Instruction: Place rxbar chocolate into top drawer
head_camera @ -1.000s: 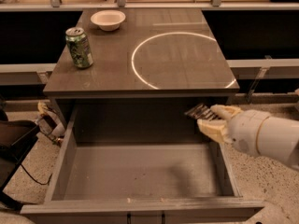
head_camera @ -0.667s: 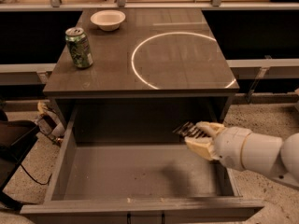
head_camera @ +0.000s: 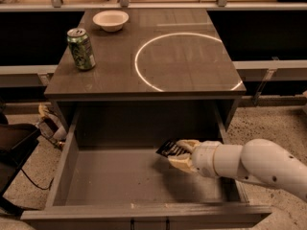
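The top drawer [head_camera: 72, 176] is pulled out wide below the grey cabinet top [head_camera: 192, 75], showing its smooth grey floor and walls. My gripper [head_camera: 176, 154] reaches in from the right on a white arm and is inside the drawer, over the right half of the floor. It is shut on the rxbar chocolate [head_camera: 168, 149], a small flat black bar with faint light print, held between the tan fingers [head_camera: 188, 144] above the drawer floor.
A green soda can [head_camera: 80, 49] stands at the left of the cabinet top. A white bowl [head_camera: 111, 20] sits at the back left. A white light ring [head_camera: 144, 75] marks the top. Dark cables and a chair lie on the floor at the left.
My gripper has moved left and down with the bar, from the drawer's right edge into the drawer. The can and bowl have not moved.
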{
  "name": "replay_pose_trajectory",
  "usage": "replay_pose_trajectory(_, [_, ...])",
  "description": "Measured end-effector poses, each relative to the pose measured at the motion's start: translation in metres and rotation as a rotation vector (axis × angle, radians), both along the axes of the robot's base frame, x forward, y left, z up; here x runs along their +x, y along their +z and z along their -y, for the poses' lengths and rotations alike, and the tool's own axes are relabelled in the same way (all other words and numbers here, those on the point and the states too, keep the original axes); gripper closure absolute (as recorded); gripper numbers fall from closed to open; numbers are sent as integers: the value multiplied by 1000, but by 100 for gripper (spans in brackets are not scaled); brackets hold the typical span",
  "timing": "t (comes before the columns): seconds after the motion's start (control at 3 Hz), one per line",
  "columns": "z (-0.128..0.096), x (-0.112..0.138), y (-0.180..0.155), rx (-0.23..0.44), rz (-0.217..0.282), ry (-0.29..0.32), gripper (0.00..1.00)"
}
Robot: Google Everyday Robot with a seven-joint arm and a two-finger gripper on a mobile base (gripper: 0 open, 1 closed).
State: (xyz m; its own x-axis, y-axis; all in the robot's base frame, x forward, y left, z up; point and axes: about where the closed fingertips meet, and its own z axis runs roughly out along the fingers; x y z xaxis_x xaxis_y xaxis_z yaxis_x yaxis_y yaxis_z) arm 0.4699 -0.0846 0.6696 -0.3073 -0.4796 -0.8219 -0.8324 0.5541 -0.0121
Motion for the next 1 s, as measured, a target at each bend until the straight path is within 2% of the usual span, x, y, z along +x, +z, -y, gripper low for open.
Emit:
replay_pose_trajectory(0.33, [-21, 20, -32, -18, -20, 57, 100])
replay_pose_trajectory(1.0, [-30, 20, -35, -19, -23, 77, 51])
